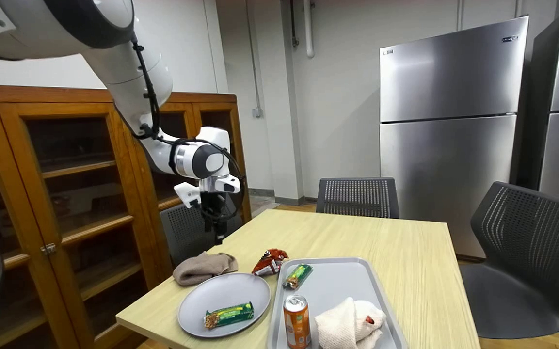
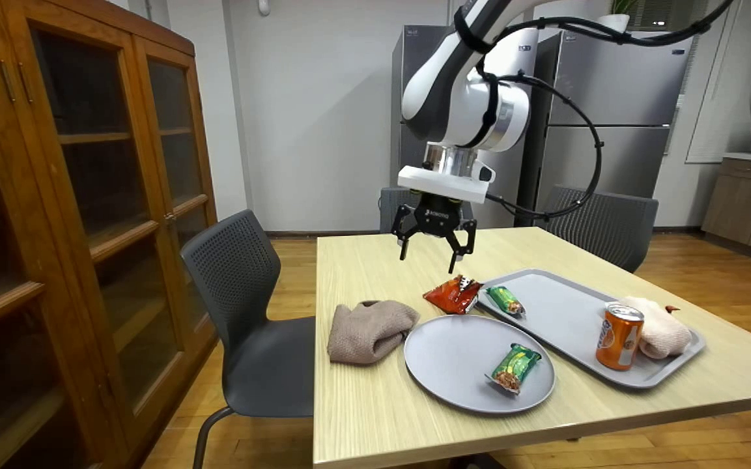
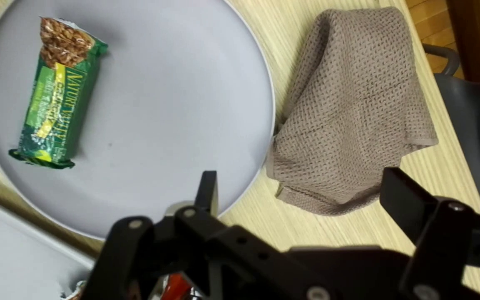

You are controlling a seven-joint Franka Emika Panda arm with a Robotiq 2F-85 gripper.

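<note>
My gripper (image 2: 427, 258) hangs above the table with its jaws wide apart and nothing between them. In the wrist view the fingers (image 3: 406, 200) reach over the near end of a crumpled brown towel (image 3: 348, 104), which lies below them. Beside the towel is a round grey plate (image 3: 173, 91) bearing a green granola bar (image 3: 56, 108). A red snack bag (image 2: 452, 296) rests on the table between towel and tray, mostly hidden by the gripper in the wrist view. The grey tray (image 2: 564, 312) carries another green bar (image 2: 505, 301), an orange can (image 2: 619, 337) and a bundled whitish cloth (image 2: 658, 326).
Dark chairs (image 2: 251, 312) stand around the pale wooden table (image 1: 381, 242). A wooden cabinet with glass doors (image 1: 75, 194) runs along one side, close to the arm. Steel refrigerators (image 1: 449, 126) stand behind. Something small and red (image 1: 369, 320) pokes out of the whitish cloth.
</note>
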